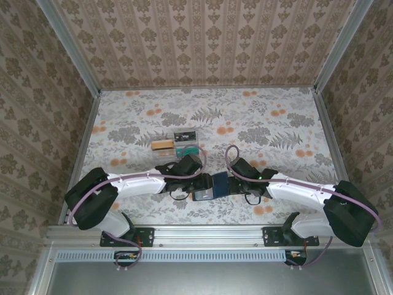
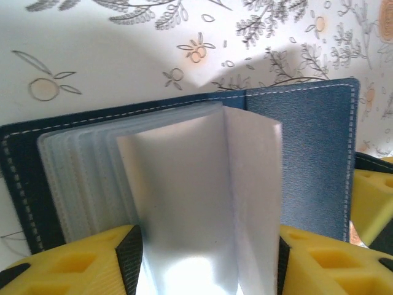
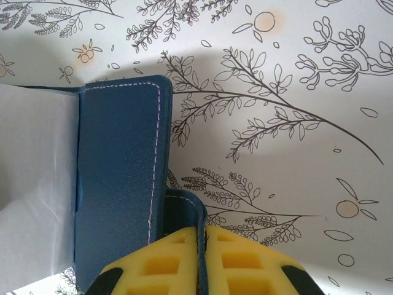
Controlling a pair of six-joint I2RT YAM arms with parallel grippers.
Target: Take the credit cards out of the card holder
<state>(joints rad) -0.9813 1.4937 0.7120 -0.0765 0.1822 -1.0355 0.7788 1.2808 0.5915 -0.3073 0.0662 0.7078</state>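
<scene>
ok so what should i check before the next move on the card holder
1. The card holder lies open with its pockets fanned: ok.
2. The right gripper is clamped on the holder's cover: ok.
3. One sleeve stands between the fingers of the left gripper: ok.
4. Left gripper's hold on that sleeve is firm: cannot tell.
5. Which pocket holds a credit card: cannot tell.
6. The clear box sits apart from the holder: ok.
</scene>
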